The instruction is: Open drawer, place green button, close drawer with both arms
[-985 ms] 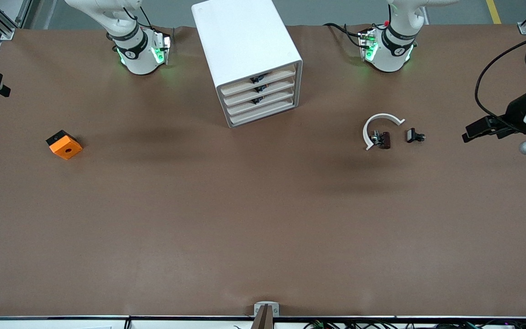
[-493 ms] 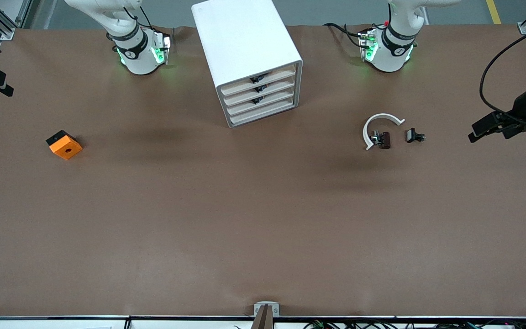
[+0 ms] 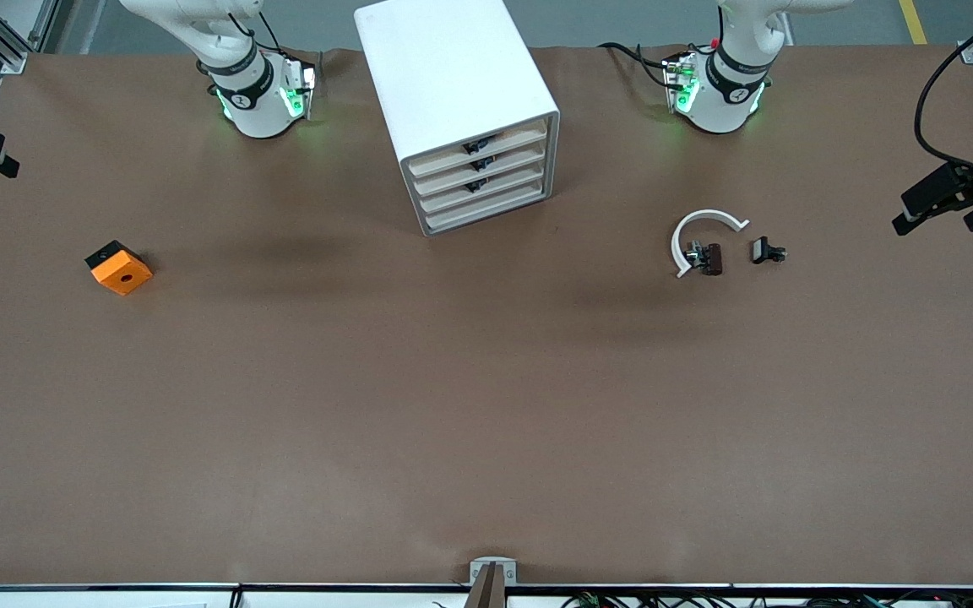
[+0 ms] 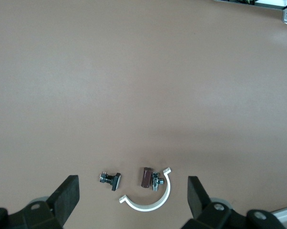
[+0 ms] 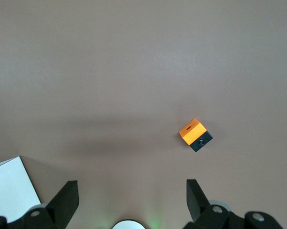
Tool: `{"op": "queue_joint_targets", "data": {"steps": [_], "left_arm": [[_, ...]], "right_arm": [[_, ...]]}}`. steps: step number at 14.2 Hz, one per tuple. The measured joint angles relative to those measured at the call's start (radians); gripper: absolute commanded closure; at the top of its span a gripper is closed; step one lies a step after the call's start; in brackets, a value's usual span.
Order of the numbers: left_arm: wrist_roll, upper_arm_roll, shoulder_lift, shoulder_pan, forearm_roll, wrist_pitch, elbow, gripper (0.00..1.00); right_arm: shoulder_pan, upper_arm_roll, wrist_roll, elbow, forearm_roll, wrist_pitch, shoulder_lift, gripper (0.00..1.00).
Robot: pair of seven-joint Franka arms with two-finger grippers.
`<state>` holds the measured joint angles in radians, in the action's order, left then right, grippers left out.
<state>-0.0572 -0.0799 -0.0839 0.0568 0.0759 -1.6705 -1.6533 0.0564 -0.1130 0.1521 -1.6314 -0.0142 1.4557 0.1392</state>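
- Left gripper [image 4: 132, 185]: jaws wide apart, nothing between them. I have it up over the left arm's end of the table [image 3: 486, 405], close to the edge.
- In the left wrist view, the bare brown top shows between its fingers [image 4: 67, 193], with the small loose parts lying on it.
- Right gripper [image 5: 131, 188]: jaws also wide apart, holding nothing. It is up over the right arm's end of the table, at the edge of the front view.
- The right wrist view looks down on the orange block [image 3: 119, 268], which has a hole in it and a black side. It lies alone toward the right arm's end. A white corner of the cabinet also shows in that view.
- Cabinet [image 3: 444, 76]: white and boxy, standing between the two arm bases, its front turned toward the front camera and the left arm's end.
- Drawer [image 3: 495, 183]: third down of four cream fronts, shut flush with the other three.
- White curved ring [image 3: 689, 221]: flat on the table toward the left arm's end, nearer to the front camera than the cabinet.
- Brown part [image 3: 709, 257]: at the ring's open mouth, touching or nearly touching it.
- Small dark part [image 3: 768, 251]: just beside the ring, apart from it, toward the left arm's end.
- Button: I can't tell where it is; no green cap is readable in any view.
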Motion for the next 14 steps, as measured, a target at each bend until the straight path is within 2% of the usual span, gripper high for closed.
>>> {"op": "queue_joint_targets", "data": {"steps": [4, 14], "left_arm": [[0.0, 0.036, 0.0, 0.005, -0.037, 0.044, 0.016, 0.0], [-0.002, 0.038, 0.002, 0.005, -0.038, 0.064, 0.028, 0.0]], "right_arm": [[0.0, 0.001, 0.0, 0.0, 0.0, 0.0, 0.0, 0.0], [-0.001, 0.003, 0.0, 0.001, 0.0, 0.001, 0.0, 0.0]]}}
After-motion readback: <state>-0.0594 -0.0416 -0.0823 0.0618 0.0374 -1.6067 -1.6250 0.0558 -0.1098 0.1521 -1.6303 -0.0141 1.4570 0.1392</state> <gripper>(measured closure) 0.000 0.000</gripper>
